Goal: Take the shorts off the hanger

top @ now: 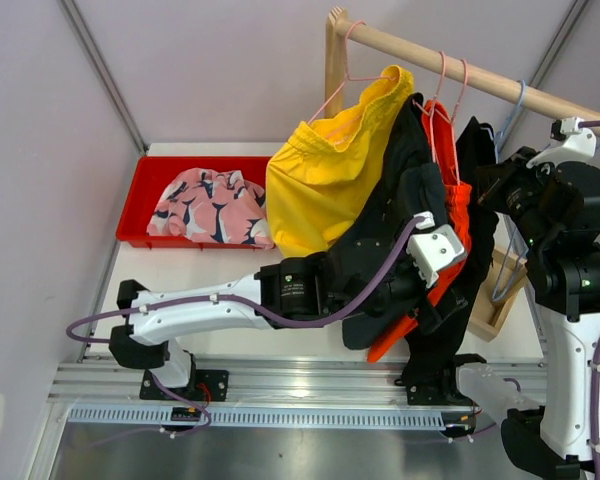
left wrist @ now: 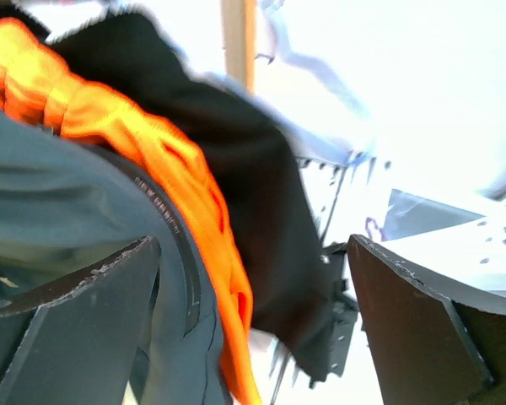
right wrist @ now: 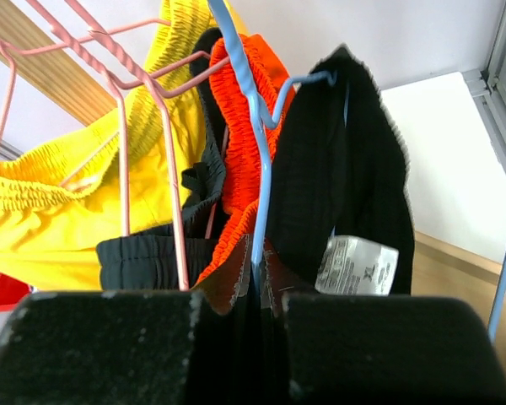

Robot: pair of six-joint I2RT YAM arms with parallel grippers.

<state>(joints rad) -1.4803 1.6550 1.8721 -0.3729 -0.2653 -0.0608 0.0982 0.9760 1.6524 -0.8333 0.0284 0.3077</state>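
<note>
One white XL tag (right wrist: pixel 357 266), black shorts (right wrist: pixel 337 160)

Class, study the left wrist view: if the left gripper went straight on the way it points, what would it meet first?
Most likely the black shorts, straight ahead of the open left gripper, with the orange shorts just left of that line. Depth is unclear, so orange might touch first.

**A:** What hangs from the round wooden rail (top: pixel 460 62) at the back right?

**B:** Four pairs on thin wire hangers (right wrist: pixel 122 169). From left to right: soft yellow fabric shorts (top: pixel 320 190), dark charcoal shorts (top: pixel 390 200), orange shorts (top: pixel 460 215), black shorts (top: pixel 477 150).

**A:** And on the white tabletop (top: pixel 190 262)?

**B:** A red plastic tray (top: pixel 140 195) sits at the back left, beside the yellow pair. Pink, navy-patterned shorts (top: pixel 208 205) lie in it.
</note>
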